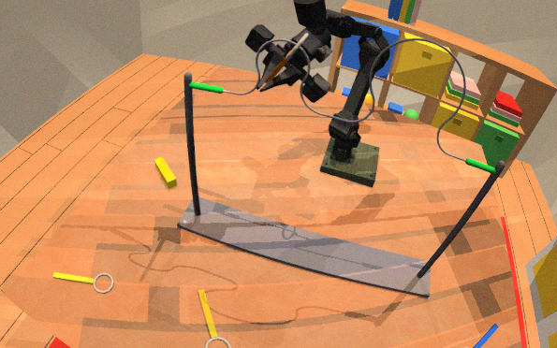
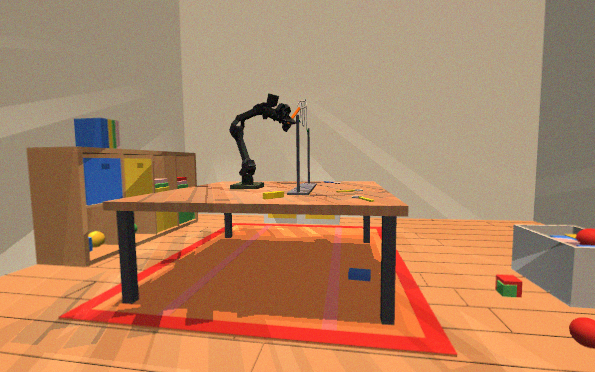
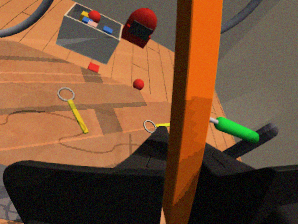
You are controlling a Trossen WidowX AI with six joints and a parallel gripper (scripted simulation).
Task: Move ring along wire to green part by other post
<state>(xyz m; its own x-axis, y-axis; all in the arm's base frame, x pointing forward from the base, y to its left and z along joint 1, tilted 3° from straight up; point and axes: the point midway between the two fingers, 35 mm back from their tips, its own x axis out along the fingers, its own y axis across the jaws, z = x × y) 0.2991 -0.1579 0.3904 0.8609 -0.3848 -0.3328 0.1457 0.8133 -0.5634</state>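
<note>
1. Landmark: the block-side post (image 1: 191,150) (image 2: 297,155) (image 3: 260,140), upright on the grey base strip (image 1: 297,253), with a yellow block (image 1: 165,173) (image 2: 273,195) beside it on the table (image 1: 250,173) (image 2: 257,206) (image 3: 30,90).
2. Pincer (image 1: 263,87) (image 2: 292,121) (image 3: 168,133), clenched on the orange handle (image 1: 280,66) (image 2: 295,113) (image 3: 192,100); well above the table, on the robot-base side of the landmark.
3. Ring (image 1: 304,37) (image 2: 302,104), at the handle's upper end, seen nearly edge-on from the top; it overlaps the first arch of the grey wire (image 1: 464,84) (image 3: 30,25) out from the landmark. Threading and clearance cannot be told.
4. Green section (image 1: 207,88) (image 3: 237,130), joined to the landmark's top; the ring is away from it, towards the far post (image 1: 461,220) (image 2: 309,155).
5. Open room: air separates the fingers from the landmark, whereas wire bends border the pincer closely in the top view. Below, the table edge lies well beneath the handle.
</note>
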